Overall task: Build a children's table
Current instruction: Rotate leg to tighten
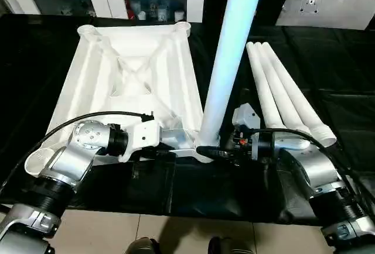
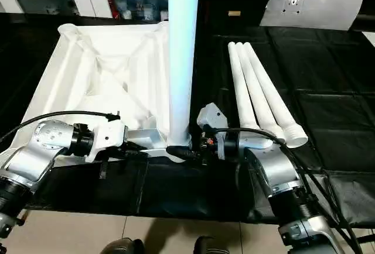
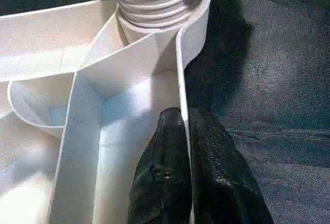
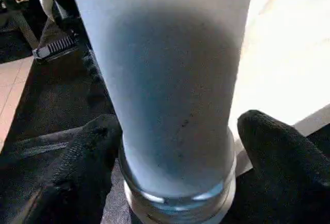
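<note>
**One leg upright in the near corner socket, both grippers at its base**

I see the table top (image 1: 132, 75) lying upside down on the black cloth (image 1: 328, 61), ribbed underside facing up, round sockets at its corners. One leg (image 1: 225, 61) stands upright in the corner socket (image 1: 205, 148) nearest my right arm; in the left wrist view its threaded end (image 3: 152, 2) sits at the mouth of that socket.

My left gripper (image 3: 188, 172) has its two black fingers pressed together, pinching the thin side wall (image 3: 181, 69) of the table top just beside that corner, one finger inside the wall and one outside.

My right gripper (image 4: 175, 146) is spread wide around the base of the upright leg, one finger (image 4: 82, 162) on each side of the tube. Whether the pads actually touch the leg I cannot tell.

The three other legs (image 1: 287, 96) lie side by side on the cloth to the right of the top, touching one another, their flared ends toward me.
</note>
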